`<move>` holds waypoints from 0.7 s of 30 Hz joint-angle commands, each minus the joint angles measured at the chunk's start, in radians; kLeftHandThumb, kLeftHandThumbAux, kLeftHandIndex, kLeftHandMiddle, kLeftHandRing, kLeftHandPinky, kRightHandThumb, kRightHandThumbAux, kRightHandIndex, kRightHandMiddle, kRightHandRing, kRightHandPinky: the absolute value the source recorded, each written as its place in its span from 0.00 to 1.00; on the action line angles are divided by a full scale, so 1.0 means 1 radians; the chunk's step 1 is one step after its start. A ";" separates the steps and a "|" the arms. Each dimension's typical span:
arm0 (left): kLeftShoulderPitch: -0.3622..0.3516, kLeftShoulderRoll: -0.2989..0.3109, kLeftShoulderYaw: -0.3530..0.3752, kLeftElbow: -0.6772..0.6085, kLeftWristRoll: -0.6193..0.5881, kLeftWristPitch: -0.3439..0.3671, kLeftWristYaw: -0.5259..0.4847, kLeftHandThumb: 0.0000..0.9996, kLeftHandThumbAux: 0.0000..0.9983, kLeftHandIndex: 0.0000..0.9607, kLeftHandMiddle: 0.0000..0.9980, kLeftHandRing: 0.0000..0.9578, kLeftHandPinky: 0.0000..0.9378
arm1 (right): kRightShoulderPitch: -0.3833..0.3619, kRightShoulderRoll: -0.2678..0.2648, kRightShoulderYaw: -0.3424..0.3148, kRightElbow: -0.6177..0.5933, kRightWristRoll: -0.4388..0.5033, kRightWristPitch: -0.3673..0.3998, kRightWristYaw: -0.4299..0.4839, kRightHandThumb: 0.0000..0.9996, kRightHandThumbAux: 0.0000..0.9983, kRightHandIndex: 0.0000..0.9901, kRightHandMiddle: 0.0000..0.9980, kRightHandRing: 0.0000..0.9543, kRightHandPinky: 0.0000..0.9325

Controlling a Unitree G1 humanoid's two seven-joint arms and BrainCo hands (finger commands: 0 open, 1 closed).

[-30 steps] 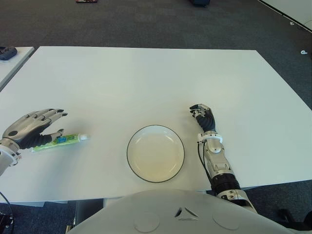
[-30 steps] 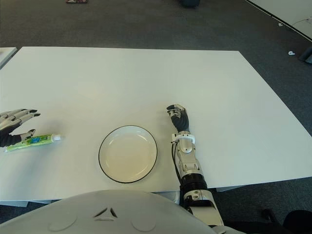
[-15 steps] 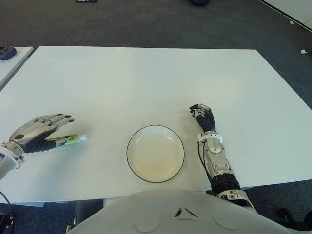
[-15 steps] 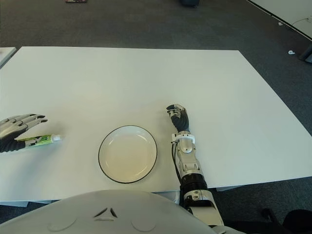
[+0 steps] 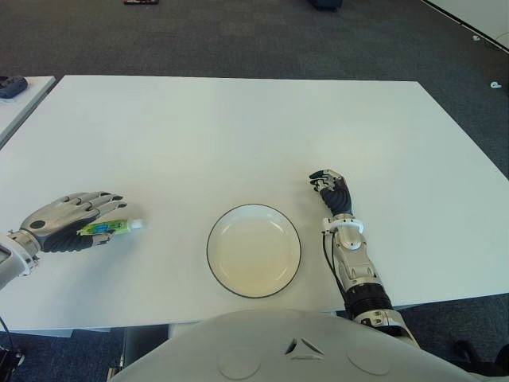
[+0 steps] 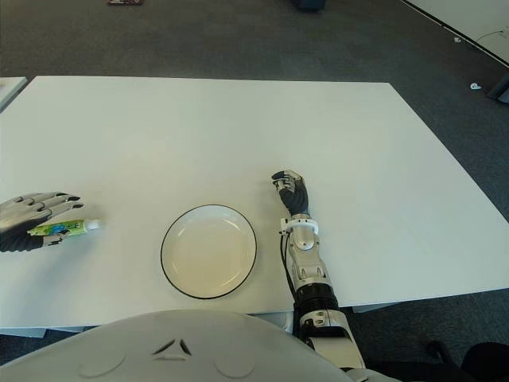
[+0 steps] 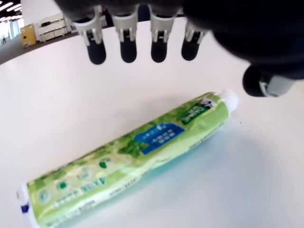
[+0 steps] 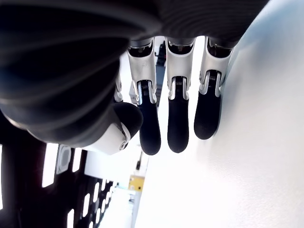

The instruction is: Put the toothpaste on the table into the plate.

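Left wrist view shows the green toothpaste tube (image 7: 128, 156) lying flat on the white worktop (image 5: 238, 135), with the left hand (image 5: 67, 221) poised over it: four fingertips (image 7: 127, 51) hang spread above the tube and the thumb sits off near the cap end, none of them closed on it. The fingers stand apart and hold nothing; whether any fingertip brushes the tube cannot be told from here.

So the task is at its very start, by my reading. The reach to the tube looks done, but the grasp is not yet made, and the lift, the carry and the release all remain. In the eye views the tube lies near the robot's left edge of the worktop, partly under the left hand, with its white cap pointing toward the plate (image 5: 213, 239). The plate is well apart from the tube, to the right of it and close to the near edge of the worktop.

That plate, white with a thin dark rim, is the only container in view, and it holds nothing.

The right hand (image 5: 330, 191) shows just beside the plate, on the plate's right side. Its own wrist view shows the fingers loosely curled sideways over the worktop surface, gripping nothing; it takes no part in the work at this moment.

What is left, as I judge it: close the left fingers around the tube's body, raise it clear, bring it across to the plate and let go inside the rim.
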 commanded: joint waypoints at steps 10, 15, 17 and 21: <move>0.006 0.011 -0.033 -0.005 -0.011 0.006 -0.040 0.52 0.18 0.00 0.00 0.00 0.00 | 0.019 0.002 -0.002 0.002 0.001 0.017 0.002 0.71 0.73 0.42 0.43 0.43 0.46; 0.005 0.009 -0.037 -0.004 -0.007 0.007 -0.045 0.52 0.18 0.00 0.00 0.00 0.00 | 0.021 0.003 -0.002 0.000 0.001 0.014 0.001 0.71 0.73 0.42 0.43 0.43 0.45; 0.004 0.003 -0.042 -0.002 -0.011 0.016 -0.055 0.52 0.18 0.00 0.00 0.00 0.00 | 0.023 0.002 -0.002 -0.001 -0.001 0.011 -0.001 0.71 0.73 0.42 0.43 0.43 0.46; 0.006 -0.010 -0.043 -0.002 -0.034 0.039 -0.080 0.53 0.18 0.00 0.00 0.00 0.00 | 0.026 0.001 -0.001 -0.005 -0.003 0.008 -0.003 0.71 0.73 0.42 0.43 0.43 0.46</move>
